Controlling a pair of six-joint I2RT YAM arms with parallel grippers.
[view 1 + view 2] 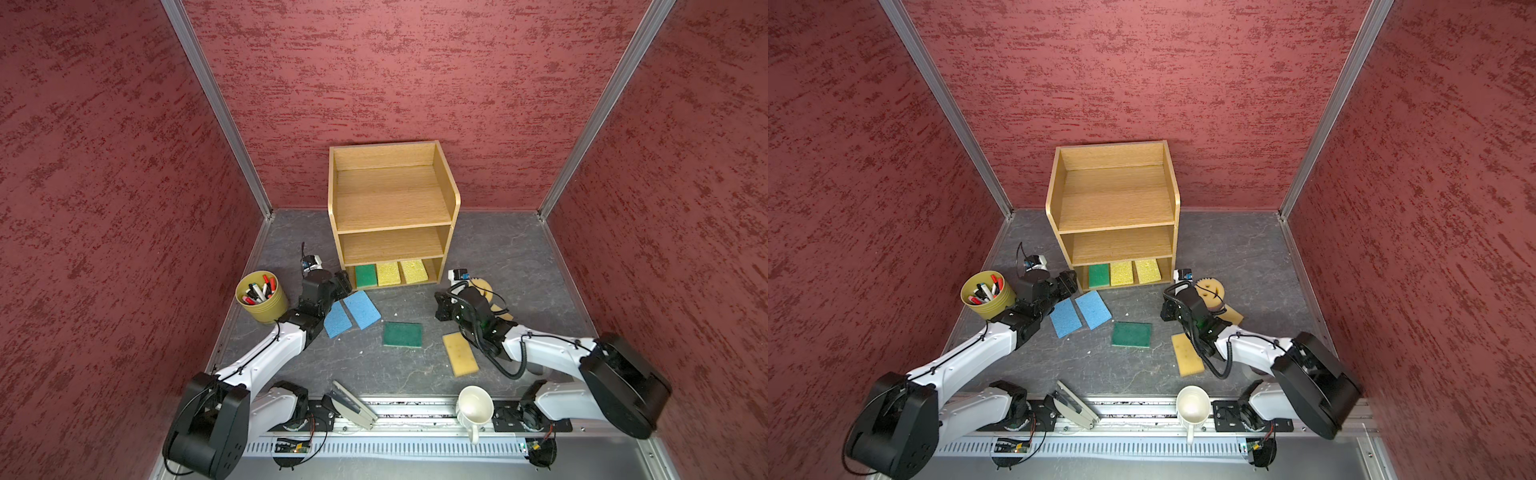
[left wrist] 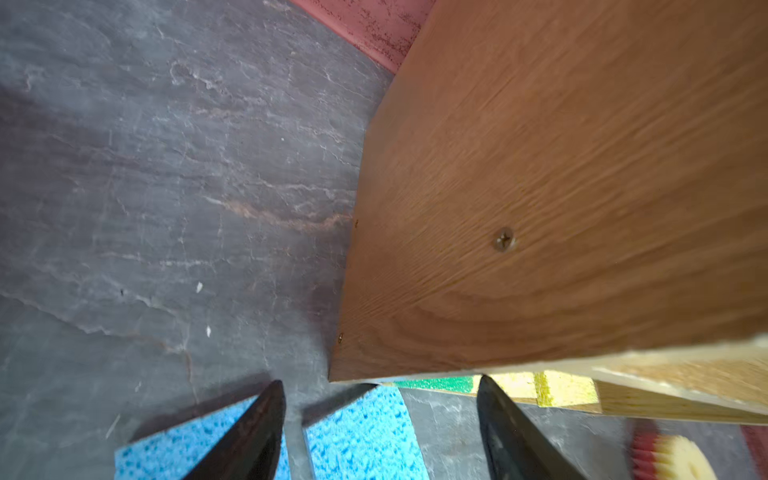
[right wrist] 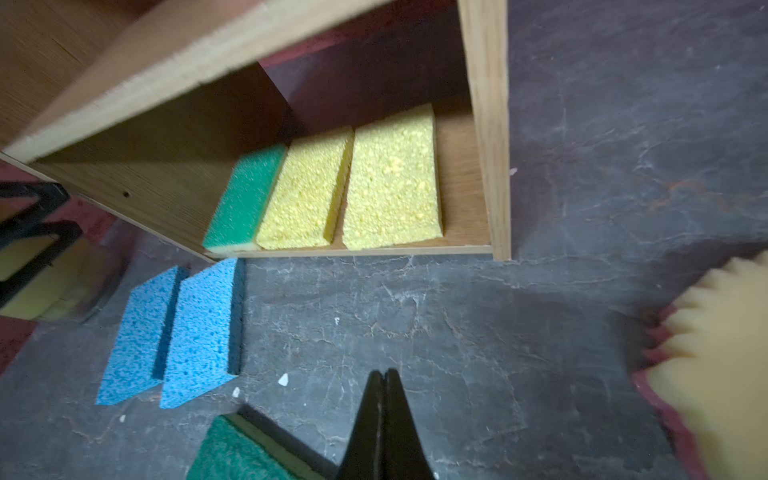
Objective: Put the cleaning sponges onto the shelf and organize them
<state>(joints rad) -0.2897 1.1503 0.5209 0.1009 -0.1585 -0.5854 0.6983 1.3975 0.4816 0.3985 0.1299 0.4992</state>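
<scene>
Three green-and-yellow foam sponges shelved in light oak shelf; we've spread left fingers at shelf's left side; right fingers clenched empty.

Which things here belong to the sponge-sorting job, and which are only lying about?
Job: shelf; on its bottom tier one green sponge and two yellow sponges; on the table two blue sponges, a second green sponge, two tan sponges, the smiley sponge.
Lying about: pen cup, white mug, stapler-like item.
</scene>
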